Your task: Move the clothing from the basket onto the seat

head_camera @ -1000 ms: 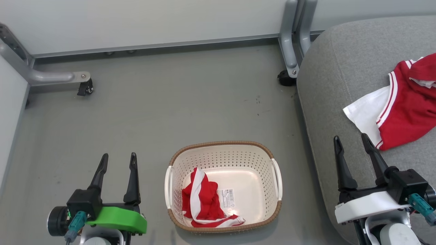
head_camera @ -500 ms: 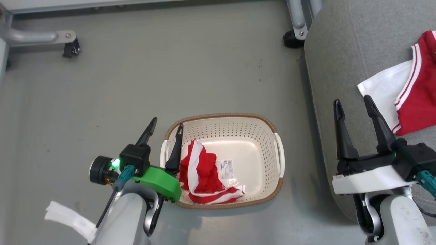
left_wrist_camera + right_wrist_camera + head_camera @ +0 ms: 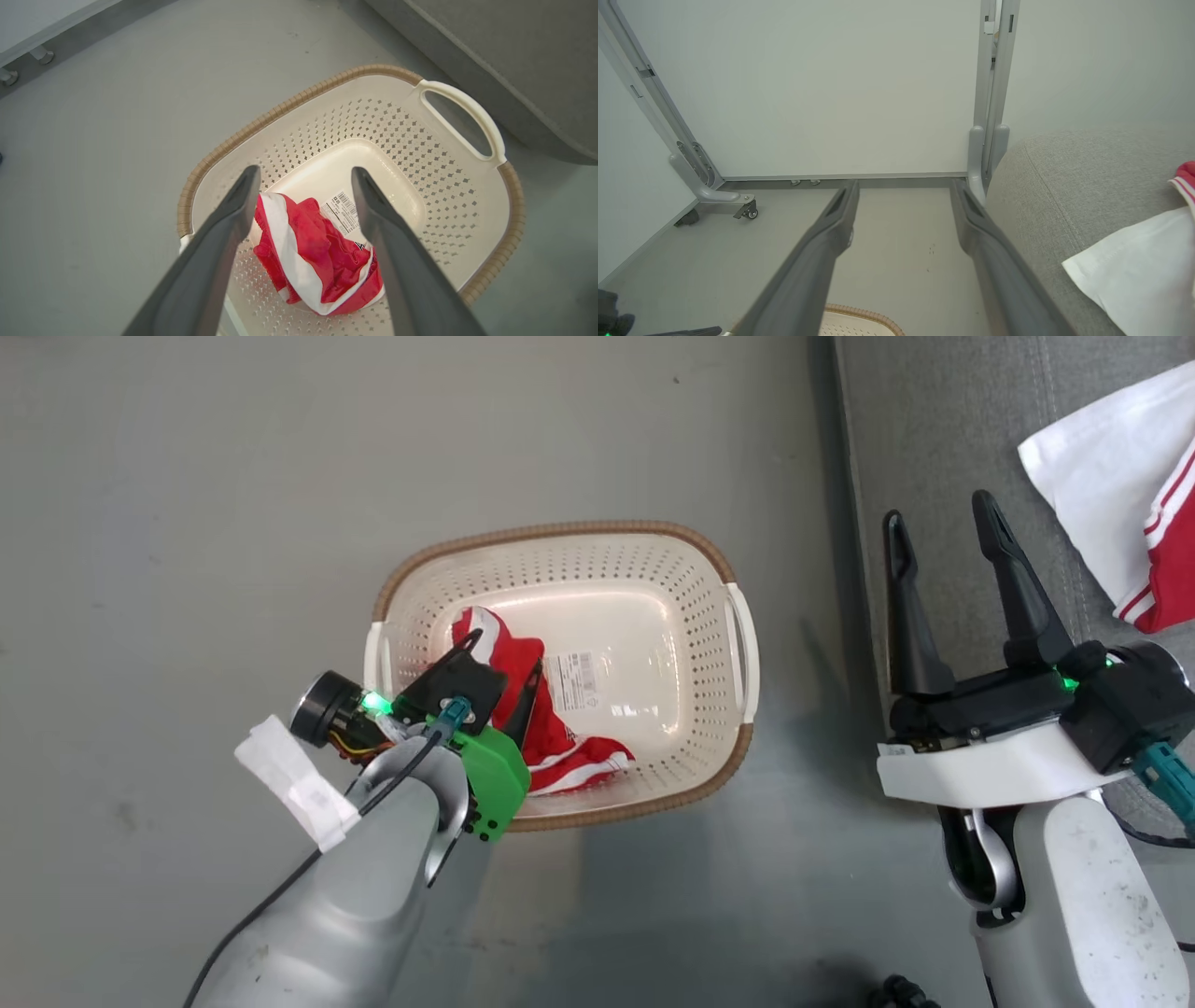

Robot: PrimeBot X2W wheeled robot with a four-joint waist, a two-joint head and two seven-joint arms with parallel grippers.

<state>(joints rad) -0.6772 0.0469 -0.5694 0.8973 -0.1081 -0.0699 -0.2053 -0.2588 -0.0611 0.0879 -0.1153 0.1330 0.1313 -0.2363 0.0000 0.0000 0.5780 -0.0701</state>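
The cream basket [image 3: 551,532] stands on the grey floor, and a crumpled red garment with white stripes [image 3: 560,751] lies in its near-left part. My left gripper [image 3: 507,651] is open, reaching down inside the basket. Its fingers straddle the garment [image 3: 322,252] just above it in the left wrist view, without touching that I can tell. My right gripper [image 3: 938,511] is open and empty over the left edge of the grey seat [image 3: 934,429]. A second red garment with a white panel [image 3: 1102,532] lies on the seat.
A barcode sticker [image 3: 571,669] shows on the basket's bare bottom. The seat's edge [image 3: 514,60] runs close beside the basket's right handle [image 3: 467,116]. In the right wrist view a pale wall and grey frame legs on casters [image 3: 747,212] stand beyond the floor.
The head view has tilted down, shifting the whole picture. My left gripper has gone from the floor left of the basket, over its rim, down to the garment. Both grippers stay open.
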